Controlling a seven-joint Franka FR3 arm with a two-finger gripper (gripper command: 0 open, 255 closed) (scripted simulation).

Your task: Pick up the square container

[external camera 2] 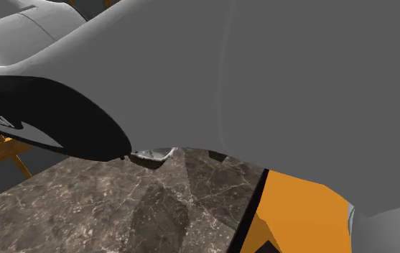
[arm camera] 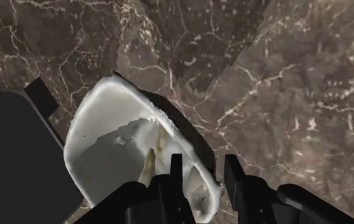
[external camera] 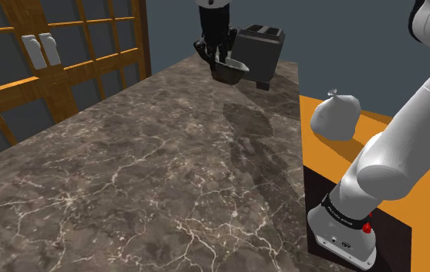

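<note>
Wrist view, rounded-square white container (arm camera: 124, 149), glossy uneven walls, yellowish streak inside, its rim was clasped between the black gripper (arm camera: 204, 178) fingers, it hung above the veined brown marble counter (external camera: 128, 178), beside a boxy dark toaster (external camera: 263, 46).

You'll find the square container (external camera: 232, 71) in the claw (external camera: 221, 56), just beside the toaster (external camera: 261, 45) at the counter's (external camera: 151, 178) far end. A tied sack (external camera: 335, 116) lies on the stand (external camera: 325, 154), at the shoulder view's right.
</note>
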